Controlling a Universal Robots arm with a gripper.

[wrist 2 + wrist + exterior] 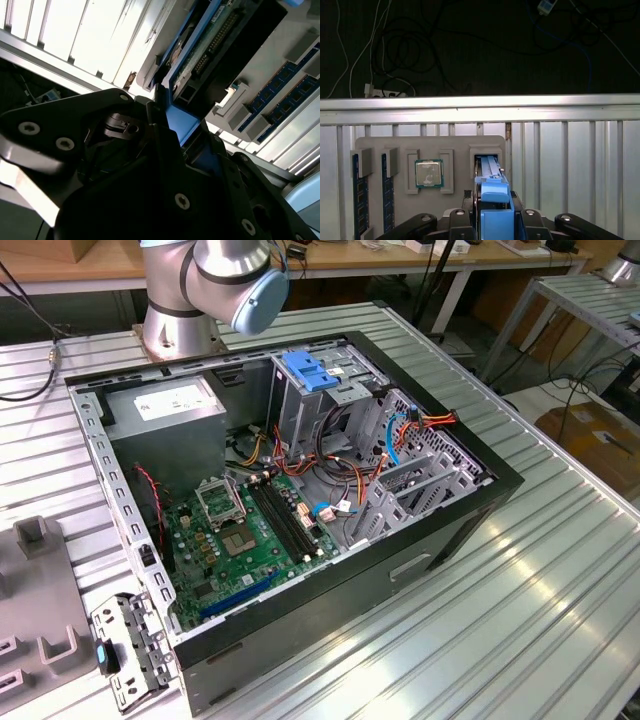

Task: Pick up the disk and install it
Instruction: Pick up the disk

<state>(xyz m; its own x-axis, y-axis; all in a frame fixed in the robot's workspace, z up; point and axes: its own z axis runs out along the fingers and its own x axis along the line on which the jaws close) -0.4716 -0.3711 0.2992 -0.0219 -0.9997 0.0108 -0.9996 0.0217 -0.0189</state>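
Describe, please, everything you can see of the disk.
The disk stands on edge at a slot in the grey tray, with blue plastic rails along its sides. The second wrist view shows its green circuit board and a row of connector pins. The claw is closed on its blue end.

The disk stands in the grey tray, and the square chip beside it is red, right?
No: the chip is silver with a green edge, not red, as the first wrist view shows. The disk does stand beside it in the grey tray.

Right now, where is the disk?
In the first wrist view, the disk sits between the jaws at a slot in the grey tray, beside the processor chip.
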